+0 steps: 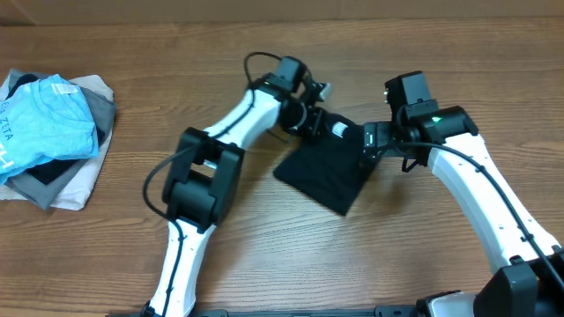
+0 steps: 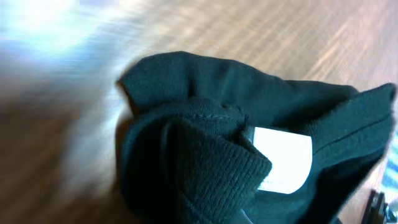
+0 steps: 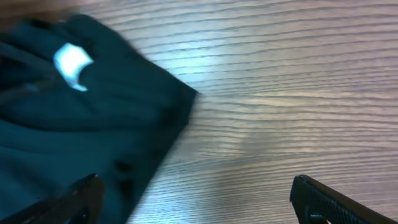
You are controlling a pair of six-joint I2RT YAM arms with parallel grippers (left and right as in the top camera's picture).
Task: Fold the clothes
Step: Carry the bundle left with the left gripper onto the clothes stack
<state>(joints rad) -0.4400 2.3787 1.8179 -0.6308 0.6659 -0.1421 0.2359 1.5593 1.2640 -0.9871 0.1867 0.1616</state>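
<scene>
Holds nothing in the wide-open right hand [image 3: 196, 190], by the black top [image 1: 324, 172] in the middle of the tabletop [image 1: 291, 260]. The left hand [image 1: 310, 119] grips its far edge.

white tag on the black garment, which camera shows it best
The left wrist view: the white tag is large and fairly sharp there, beside the ribbed collar of the black garment. Overhead shows only a tiny white speck; the right wrist view a small blurred patch.
</scene>
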